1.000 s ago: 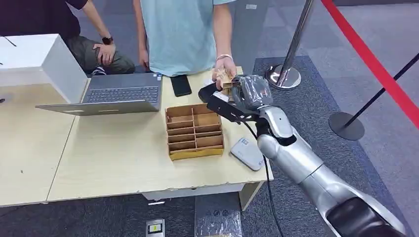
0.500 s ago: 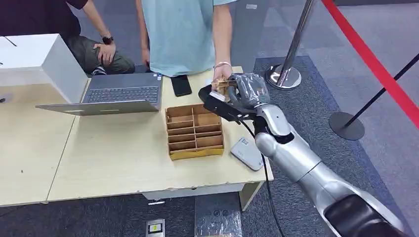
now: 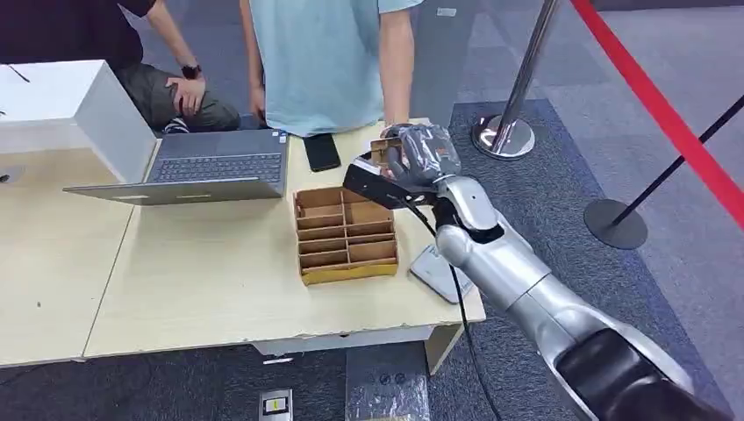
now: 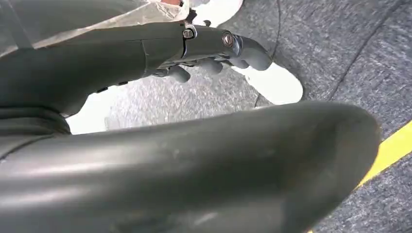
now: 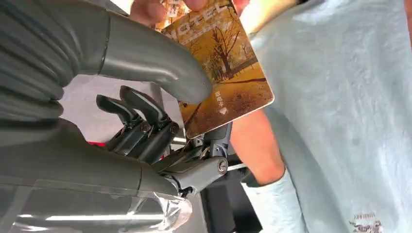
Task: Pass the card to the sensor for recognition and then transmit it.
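Card (image 5: 224, 73) pinched between thumb and fingers of right robot hand (image 3: 412, 162).

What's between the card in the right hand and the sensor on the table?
The right hand's own wrist, camera mount and cable. The right hand pinches the card, a person's fingers on its far edge. The grey sensor lies nearer on the table, beside the cardboard organizer.

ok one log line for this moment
right hand: thumb on card | person's fingers at card's far end | sensor: on table | left hand: holds nothing
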Available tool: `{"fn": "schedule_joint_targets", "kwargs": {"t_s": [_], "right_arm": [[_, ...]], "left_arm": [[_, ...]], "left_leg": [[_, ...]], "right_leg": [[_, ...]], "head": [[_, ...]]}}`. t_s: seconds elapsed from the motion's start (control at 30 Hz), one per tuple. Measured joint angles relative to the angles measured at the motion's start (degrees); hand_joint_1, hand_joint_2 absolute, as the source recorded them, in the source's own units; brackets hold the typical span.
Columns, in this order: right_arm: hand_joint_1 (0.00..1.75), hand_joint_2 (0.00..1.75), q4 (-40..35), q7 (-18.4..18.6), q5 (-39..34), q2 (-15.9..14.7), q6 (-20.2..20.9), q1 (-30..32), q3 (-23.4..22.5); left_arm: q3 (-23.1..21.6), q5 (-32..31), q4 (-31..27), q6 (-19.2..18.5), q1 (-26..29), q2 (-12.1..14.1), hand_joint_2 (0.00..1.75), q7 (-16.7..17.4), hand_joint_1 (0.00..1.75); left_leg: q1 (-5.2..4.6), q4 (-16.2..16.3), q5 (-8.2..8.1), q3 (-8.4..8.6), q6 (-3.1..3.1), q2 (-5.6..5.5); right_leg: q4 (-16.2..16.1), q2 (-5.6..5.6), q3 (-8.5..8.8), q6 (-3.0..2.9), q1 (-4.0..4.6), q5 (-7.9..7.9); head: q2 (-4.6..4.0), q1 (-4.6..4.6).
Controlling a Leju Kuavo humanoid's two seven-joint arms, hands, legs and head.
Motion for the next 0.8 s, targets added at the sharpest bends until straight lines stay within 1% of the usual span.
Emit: {"fn": "schedule_joint_targets", "kwargs": {"t_s": [0.2,0.4,0.43,0.47,0.5,0.8], "right_arm": [[1.75,1.75,1.55,-0.17,0.33,1.31,0.13,-0.41,0.7],[1.75,1.75,3.3,-0.66,1.68,2.16,-0.02,-0.32,1.6],[1.33,1.75,3.63,-0.66,1.84,2.27,-0.06,-0.21,1.73],[0.79,1.75,3.85,-0.68,1.86,2.36,-0.15,-0.09,1.86],[0.0,1.75,4.15,-0.74,1.9,2.38,-0.22,0.01,1.99],[0.0,1.75,6.23,-0.79,2.14,2.62,-0.37,0.52,3.19]], "left_arm": [[1.86,1.27,0.26,0.0,-0.01,0.09,0.0,0.18,0.0],[2.47,1.55,0.44,0.0,0.0,0.09,0.0,0.37,0.0],[2.6,1.55,0.46,0.0,0.01,0.09,0.0,0.39,0.0],[2.73,1.55,0.48,0.0,0.01,0.09,0.0,0.37,0.0],[2.86,1.57,0.48,0.0,0.02,0.07,0.0,0.39,0.0],[3.28,2.08,0.55,0.0,0.04,0.0,0.0,0.37,0.0]], "left_leg": [[0.0,0.0,0.0,0.01,0.0,0.0],[0.0,0.0,-0.01,0.0,0.0,0.0],[0.0,0.0,0.0,0.0,0.0,0.0],[0.0,0.0,0.0,-0.01,0.0,0.0],[0.0,0.0,0.0,-0.01,0.0,0.0],[0.0,0.0,0.0,0.0,0.0,0.0]], "right_leg": [[0.0,0.0,-0.02,0.0,0.0,0.0],[0.0,0.0,-0.04,0.0,0.0,-0.01],[0.0,0.0,-0.04,0.0,0.0,-0.01],[-0.01,0.0,-0.04,0.0,0.0,-0.01],[-0.01,0.0,-0.04,0.0,0.0,-0.01],[-0.01,0.0,-0.04,0.0,0.0,0.0]], "head": [[0.0,-0.04],[0.0,-0.04],[0.0,-0.04],[0.0,-0.02],[0.0,-0.04],[0.0,-0.04]]}}
